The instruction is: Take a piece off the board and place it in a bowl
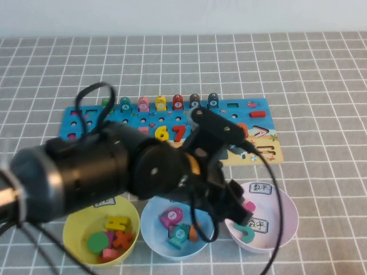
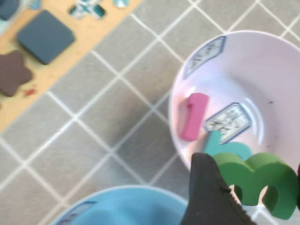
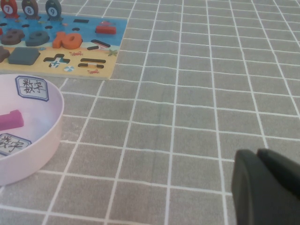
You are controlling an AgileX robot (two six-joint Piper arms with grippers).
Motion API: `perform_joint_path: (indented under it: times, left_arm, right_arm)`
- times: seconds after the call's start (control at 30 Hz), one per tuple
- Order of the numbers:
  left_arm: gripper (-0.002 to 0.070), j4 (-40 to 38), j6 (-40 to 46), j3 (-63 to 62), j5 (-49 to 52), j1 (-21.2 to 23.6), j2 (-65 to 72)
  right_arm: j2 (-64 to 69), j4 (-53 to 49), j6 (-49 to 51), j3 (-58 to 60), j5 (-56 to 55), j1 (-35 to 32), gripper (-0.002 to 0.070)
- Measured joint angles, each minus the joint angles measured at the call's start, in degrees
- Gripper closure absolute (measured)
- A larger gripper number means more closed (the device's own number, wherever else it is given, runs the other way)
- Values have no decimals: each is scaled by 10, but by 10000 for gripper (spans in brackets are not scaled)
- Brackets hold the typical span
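My left gripper (image 1: 238, 209) is shut on the bright-green numeral "3" (image 2: 255, 180) and holds it over the near-left rim of the pale pink bowl (image 1: 287, 209). In the left wrist view the left gripper (image 2: 253, 197) hangs above the pink bowl (image 2: 243, 61), which holds a pink numeral "1" (image 2: 193, 116) and a teal curved piece (image 2: 225, 146). In the high view the arm hides the green piece. The board (image 1: 86, 112) lies behind the bowls. My right gripper (image 3: 257, 153) is shut and empty, low over the bare cloth to the right of the pink bowl (image 3: 51, 117).
A light-blue bowl (image 1: 150, 223) with several pieces sits left of the pink one, and a yellow bowl (image 1: 74, 226) with several pieces further left. The left arm covers much of the board's front. Grey checked cloth lies open to the right.
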Motion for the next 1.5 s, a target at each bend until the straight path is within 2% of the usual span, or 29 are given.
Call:
perform_joint_path:
  times: [0.43,0.8,1.23,1.5]
  left_arm:
    - [354,2,-41,-189,195,-15,155]
    - [354,9,-39,-247,232,-15,224]
    - [353,11,15,-258,243,-19,245]
    - [304,10,18,-274,257,-19,246]
  right_arm:
    - [0,0,0,0,0,0,694]
    - [0,0,0,0,0,0,694]
    - [0,0,0,0,0,0,694]
    - [0,0,0,0,0,0,694]
